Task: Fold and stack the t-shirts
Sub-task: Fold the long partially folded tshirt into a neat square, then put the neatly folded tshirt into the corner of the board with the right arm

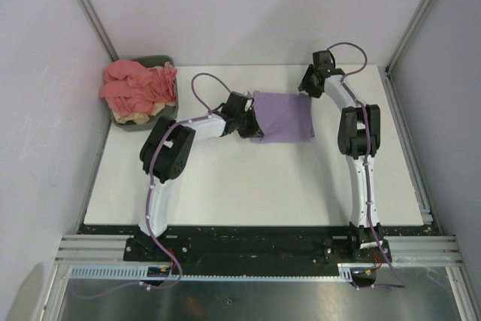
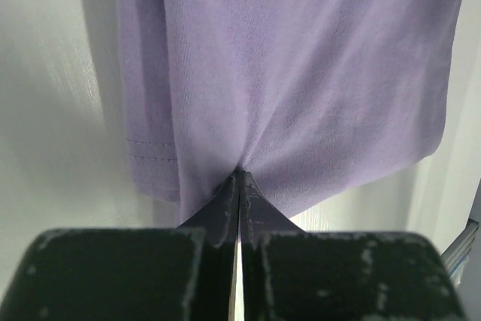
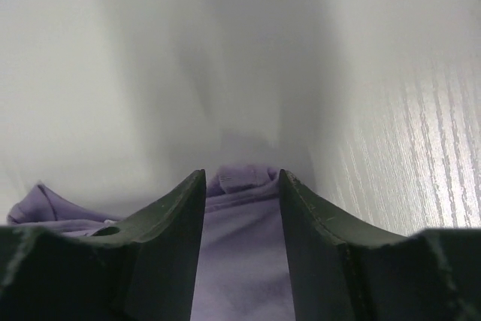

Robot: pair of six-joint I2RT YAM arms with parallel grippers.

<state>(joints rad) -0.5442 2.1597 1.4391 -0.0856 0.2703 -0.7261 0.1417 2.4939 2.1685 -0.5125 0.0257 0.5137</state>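
1. left gripper (image 2: 239,178) jaws were closed, pinching the near edge of the lavender t-shirt (image 2: 301,73); the cloth puckered into a fold right where the fingertips met.
2. the two dark fingers (image 2: 218,212) of the left gripper were pressed together with only a hairline seam between them.
3. right gripper (image 3: 240,178) jaws were parted and clamped on nothing; lavender cloth showed in the gap between its fingers (image 3: 173,216) and below them.
4. in the right wrist view a small bunched bit of the shirt sat just past the fingertips, and more cloth showed off to the left side.
5. from the top view the lavender t-shirt lay folded into a rough square on the white table (image 1: 248,186), around the middle and toward the far side.
6. left gripper was at the shirt's left edge and right gripper at its far right corner.
7. a stitched hem ran along the left part of the shirt in the left wrist view, with a second layer of cloth showing under the top one.
8. a dark grey-green bin (image 1: 160,60) sat in the far left corner of the table, well apart from the lavender shirt.
9. salmon-pink t-shirts (image 1: 135,84) were heaped loosely in the bin, spilling over its rim; tan cloth (image 1: 139,116) showed beneath them at the near side.
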